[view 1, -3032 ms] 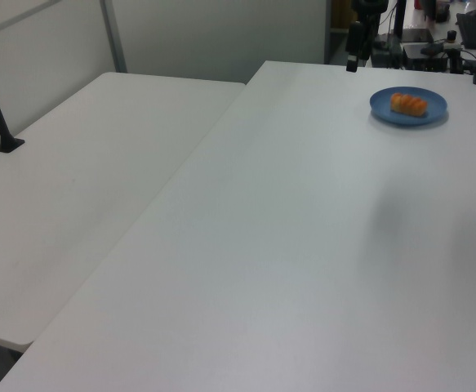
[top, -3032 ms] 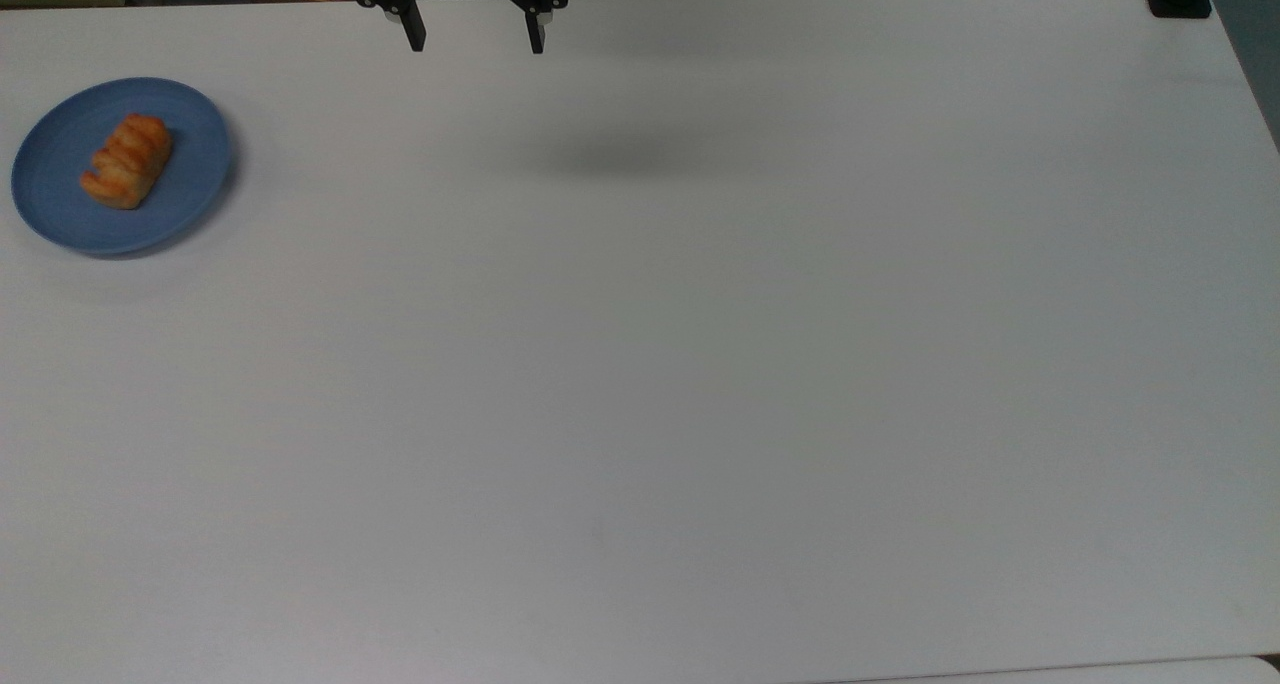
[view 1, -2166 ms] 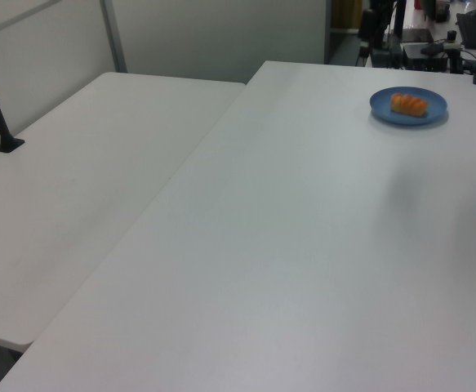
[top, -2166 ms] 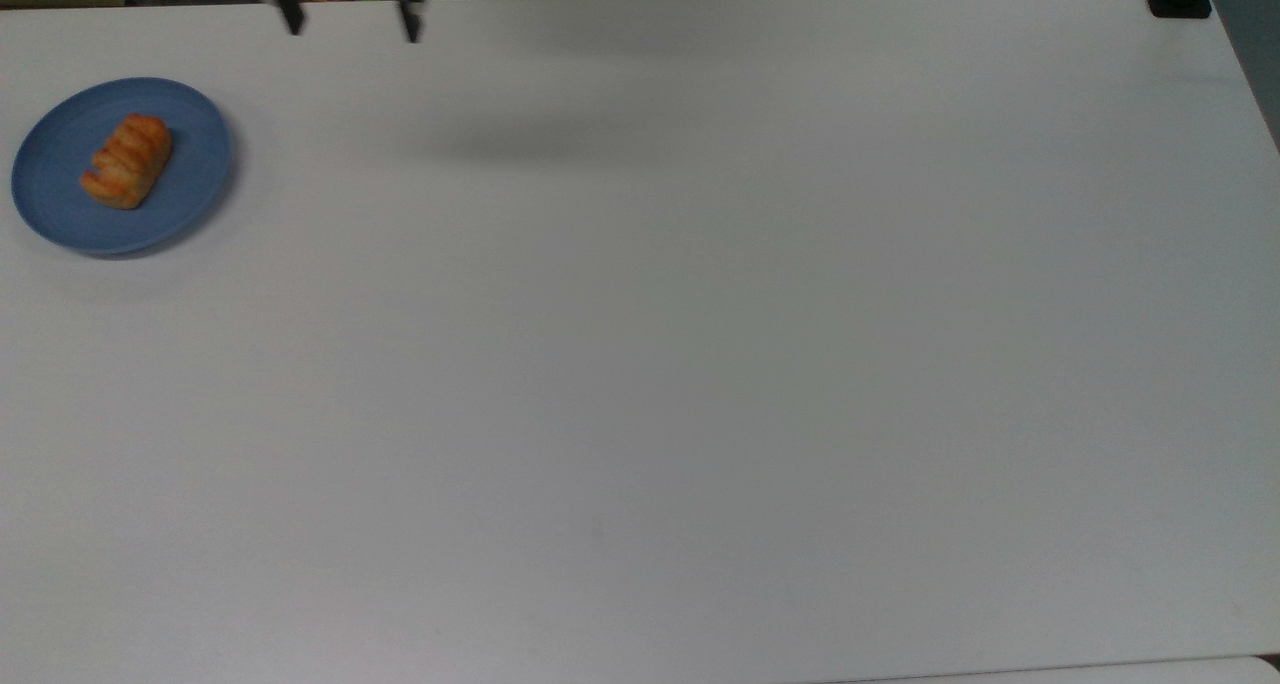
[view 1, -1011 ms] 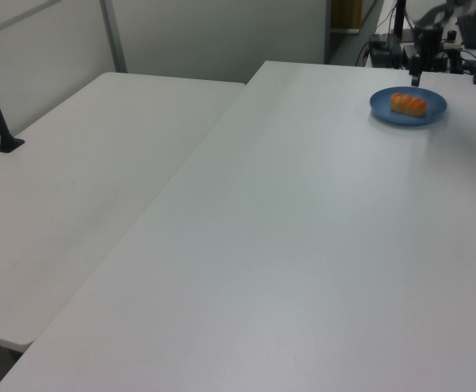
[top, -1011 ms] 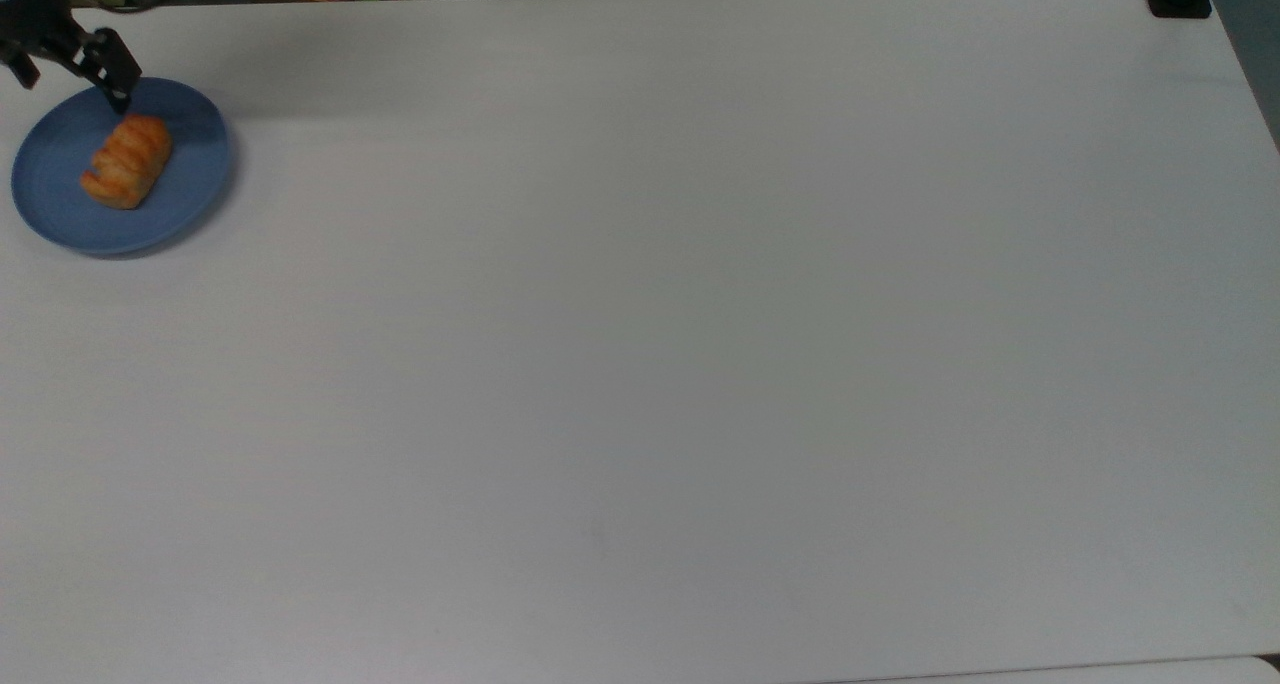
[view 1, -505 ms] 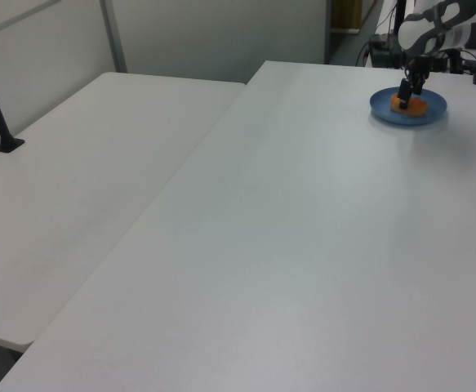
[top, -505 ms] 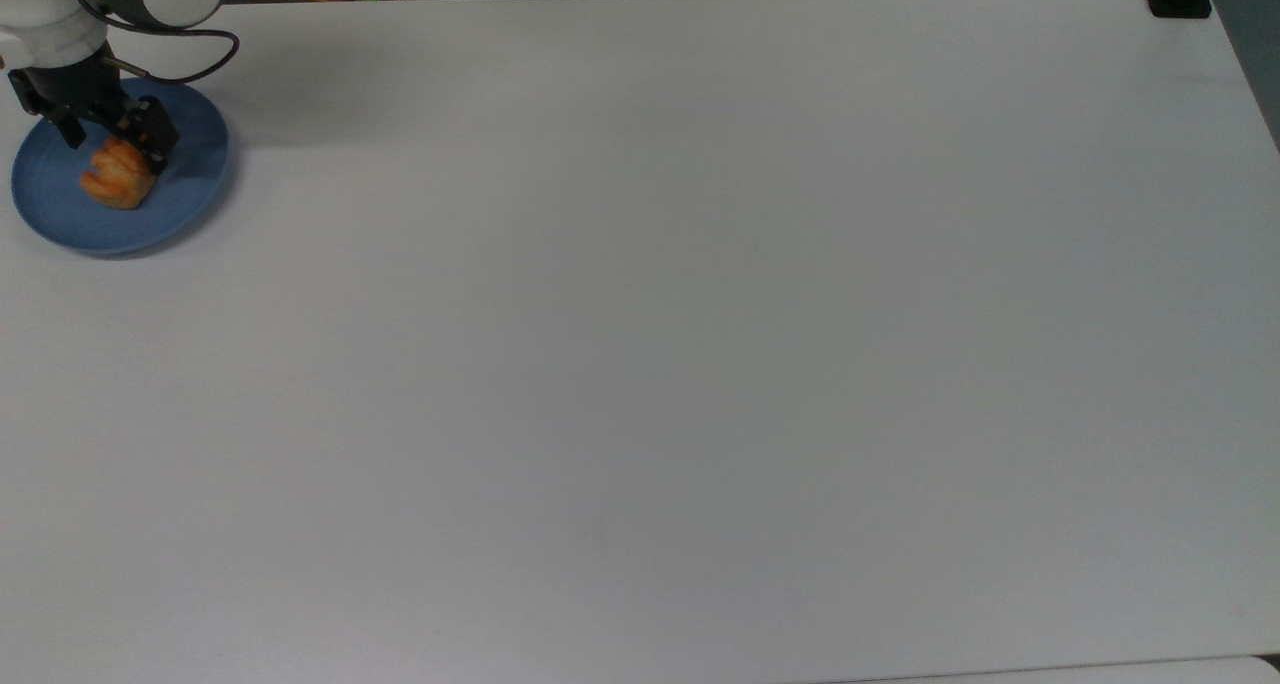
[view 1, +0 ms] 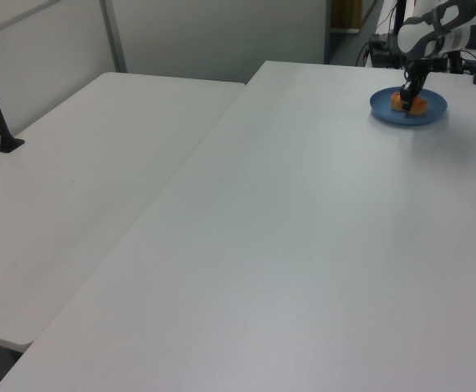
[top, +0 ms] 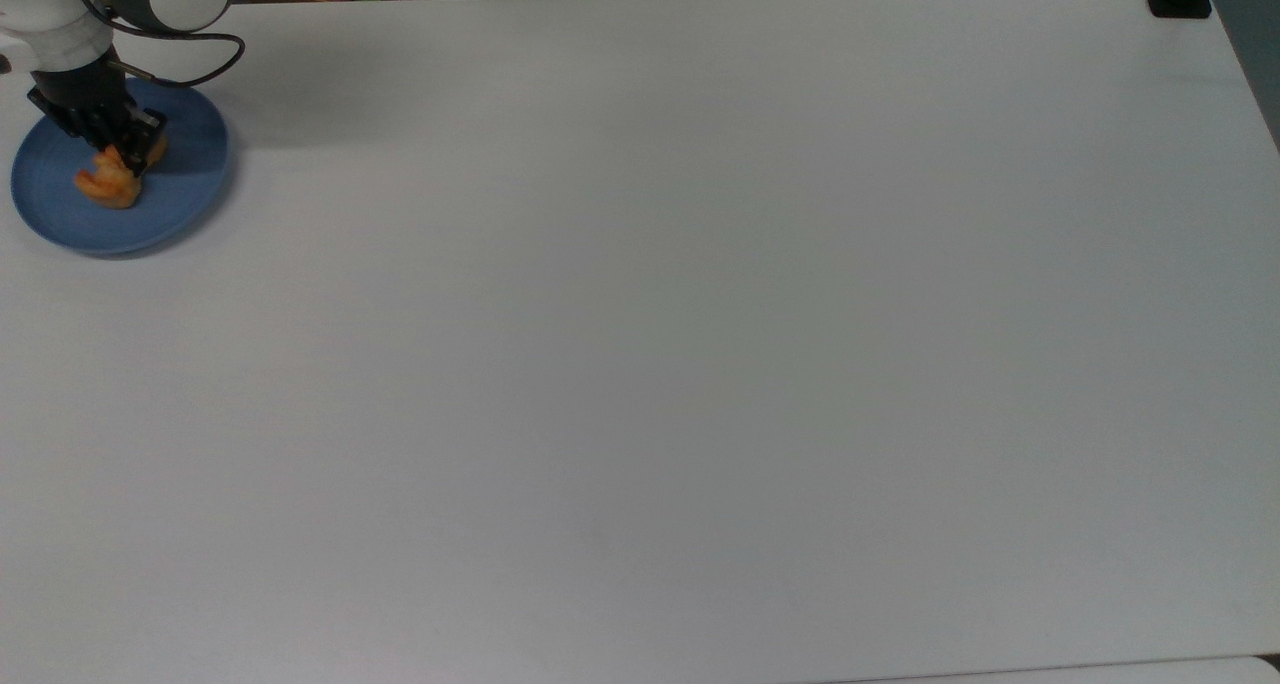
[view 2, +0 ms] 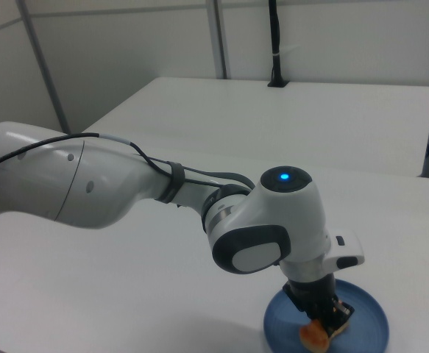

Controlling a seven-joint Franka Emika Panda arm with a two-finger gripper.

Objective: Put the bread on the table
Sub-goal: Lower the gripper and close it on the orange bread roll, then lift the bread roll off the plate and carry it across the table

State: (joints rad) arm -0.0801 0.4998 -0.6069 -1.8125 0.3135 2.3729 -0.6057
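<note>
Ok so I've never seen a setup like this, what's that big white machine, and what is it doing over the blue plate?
It is a robot arm, white and jointed, ending in a black two-finger pincer. Three cameras film the same moment. The top view looks down on the white table. The left view looks along the table toward the plate. The right view is close beside the arm. On the table sits a round blue plate, at the top view's far left. On the plate lies a small orange bread. The pincer is down on the bread with its fingers closed on it, and the bread looks squeezed. It has not been lifted off the plate yet.
</note>
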